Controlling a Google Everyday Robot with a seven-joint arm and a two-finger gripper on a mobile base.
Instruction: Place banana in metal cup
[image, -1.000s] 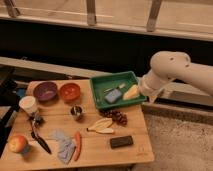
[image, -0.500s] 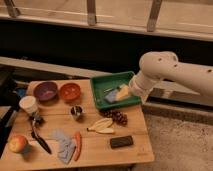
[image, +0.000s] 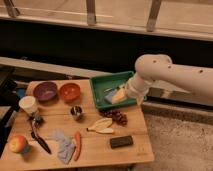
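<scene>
The pale yellow banana (image: 101, 125) lies on the wooden table, a little right of its middle and just left of a bunch of dark grapes (image: 118, 117). The small shiny metal cup (image: 76, 112) stands upright to the banana's upper left, apart from it. My gripper (image: 118, 95), on the white arm that reaches in from the right, hangs over the green tray (image: 102, 82). It is behind and to the right of the banana, open, with nothing in it.
An orange bowl (image: 70, 91) and a purple bowl (image: 45, 91) stand behind the metal cup, with a white cup (image: 28, 105) at the left. An apple (image: 18, 144), a dark utensil (image: 38, 136), a grey cloth (image: 62, 145), a carrot (image: 77, 146) and a black block (image: 121, 141) lie along the front.
The arm has swung left, and the gripper has moved from the tray's right edge to over its right part. Nothing on the table has moved.
</scene>
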